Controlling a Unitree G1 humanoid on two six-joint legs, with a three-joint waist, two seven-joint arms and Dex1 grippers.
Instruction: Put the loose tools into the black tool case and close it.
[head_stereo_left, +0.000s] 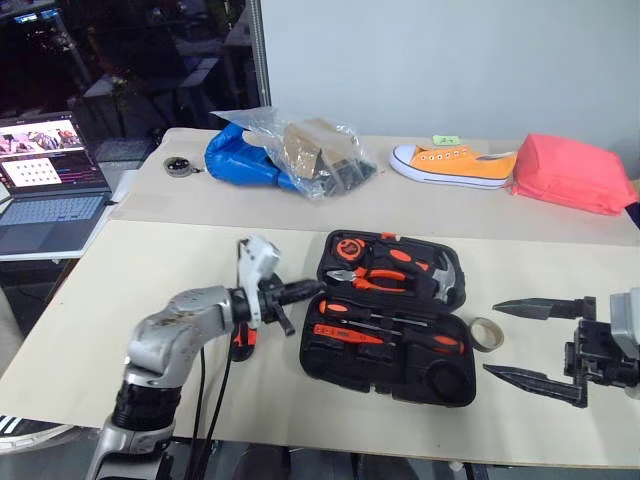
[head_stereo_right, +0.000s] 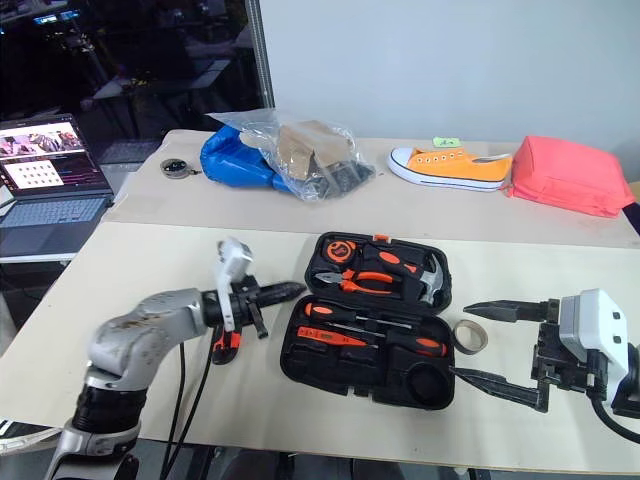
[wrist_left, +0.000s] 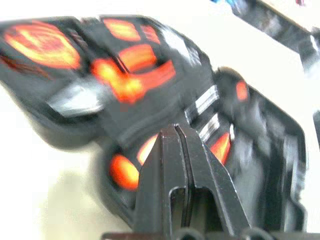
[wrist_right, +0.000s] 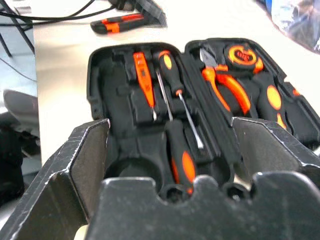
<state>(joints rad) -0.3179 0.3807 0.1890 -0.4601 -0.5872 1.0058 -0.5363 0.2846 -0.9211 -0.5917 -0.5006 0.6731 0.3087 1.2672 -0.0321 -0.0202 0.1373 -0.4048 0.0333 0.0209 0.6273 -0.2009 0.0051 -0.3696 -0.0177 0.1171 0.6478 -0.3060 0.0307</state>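
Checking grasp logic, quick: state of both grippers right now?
Left gripper: closed, holding nothing.
Right gripper: open wide, empty.

The pale bench (head_stereo_left: 150, 290) carries the open black tool case (head_stereo_left: 390, 315) — a tape roll (head_stereo_left: 487, 334) beside it, a utility knife (head_stereo_left: 243, 343) apart.

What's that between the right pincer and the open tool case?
A small tape roll lies on the table between the right pincer and the case, seen from the head views.

Pale wall (head_stereo_left: 450, 60) – dark window (head_stereo_left: 130, 50) – beige table (head_stereo_left: 150, 290).
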